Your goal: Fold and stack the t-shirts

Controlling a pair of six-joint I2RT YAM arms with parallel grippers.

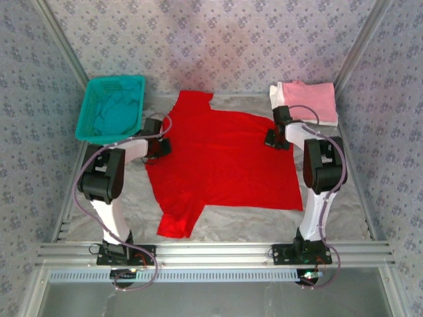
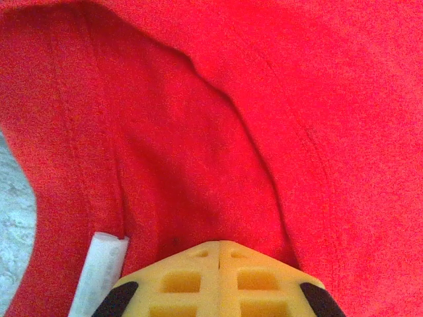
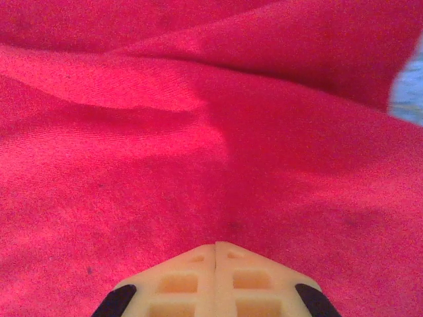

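The red shirt [image 1: 221,165] lies spread, mostly flat, at the centre of the counter [image 1: 251,224], with one sleeve reaching to 12 o'clock and the other to 7 o'clock. The left arm [image 1: 106,178] has its jaws down on the shirt's edge at 9 o'clock. In the left wrist view the yellow fingers [image 2: 185,281] are pressed together tip to tip, pinching red cloth that wrinkles up from them, and a white strip [image 2: 99,271] lies just beside them. The right arm [image 1: 324,172] has its jaws on the shirt's corner at 2 o'clock, likewise closed tight on a pucker of red cloth. A folded pink shirt [image 1: 307,98] sits at 1 o'clock on a white shirt [image 1: 328,121]. The basket [image 1: 89,112] at 10 o'clock holds the crumpled teal shirt [image 1: 115,111].
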